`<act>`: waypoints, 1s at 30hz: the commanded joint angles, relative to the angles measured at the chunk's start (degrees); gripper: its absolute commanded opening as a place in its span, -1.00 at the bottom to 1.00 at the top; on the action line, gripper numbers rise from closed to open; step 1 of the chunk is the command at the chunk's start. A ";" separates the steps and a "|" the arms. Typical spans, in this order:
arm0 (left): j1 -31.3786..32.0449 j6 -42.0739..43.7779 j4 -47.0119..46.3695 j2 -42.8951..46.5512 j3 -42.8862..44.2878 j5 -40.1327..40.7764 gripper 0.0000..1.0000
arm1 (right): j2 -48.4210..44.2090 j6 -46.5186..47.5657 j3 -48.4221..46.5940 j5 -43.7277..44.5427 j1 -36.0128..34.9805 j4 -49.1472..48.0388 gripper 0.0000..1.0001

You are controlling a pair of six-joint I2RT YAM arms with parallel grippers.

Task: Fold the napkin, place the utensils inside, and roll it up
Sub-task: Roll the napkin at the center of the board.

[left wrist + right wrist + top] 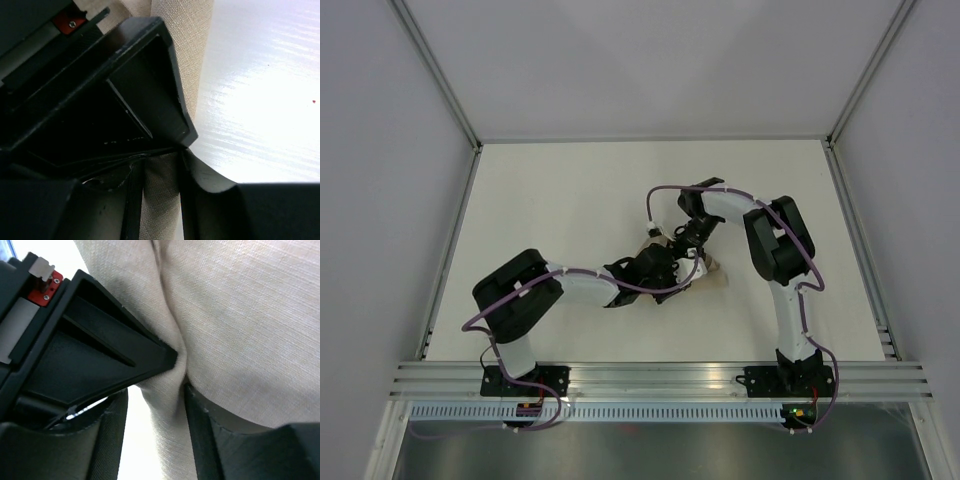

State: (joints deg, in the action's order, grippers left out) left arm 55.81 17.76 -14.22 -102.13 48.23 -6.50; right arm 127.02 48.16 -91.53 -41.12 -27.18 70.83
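Note:
The napkin (pixel 712 268) is a small beige bundle at the table's middle, mostly covered by both grippers; only slivers show from above. In the left wrist view a narrow band of the napkin (pixel 182 60) fills the gap between the fingers of my left gripper (pixel 160 175), which is shut on it. My left gripper (pixel 665 270) meets my right gripper (pixel 682 240) over the bundle. In the right wrist view a fold of the napkin (pixel 240 315) hangs between the fingers of my right gripper (pixel 152 405), which is open, with bright table showing beside the left finger. The utensils are hidden.
The white table (pixel 570 190) is bounded by aluminium rails at the left, right and near edges, with grey walls behind. The right gripper's black body (pixel 130 100) crowds the left wrist view, and the left gripper's finger (pixel 90 355) crowds the right wrist view.

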 commanded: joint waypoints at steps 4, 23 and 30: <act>-2.29 -4.49 4.64 -3.61 0.11 -7.99 -0.95 | -3.09 0.71 0.38 4.65 0.98 -12.11 0.21; -7.64 -8.88 7.45 -5.01 2.30 -20.12 -0.95 | -25.74 -3.87 12.22 0.87 14.69 -24.24 0.30; -8.97 -13.18 6.93 -5.54 2.31 -24.34 -0.95 | -41.40 0.78 28.58 2.63 15.23 -33.91 0.39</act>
State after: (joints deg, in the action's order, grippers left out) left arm 46.94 9.32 -12.60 -104.97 51.42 -26.09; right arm 91.07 45.54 -67.68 -38.41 -11.51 42.72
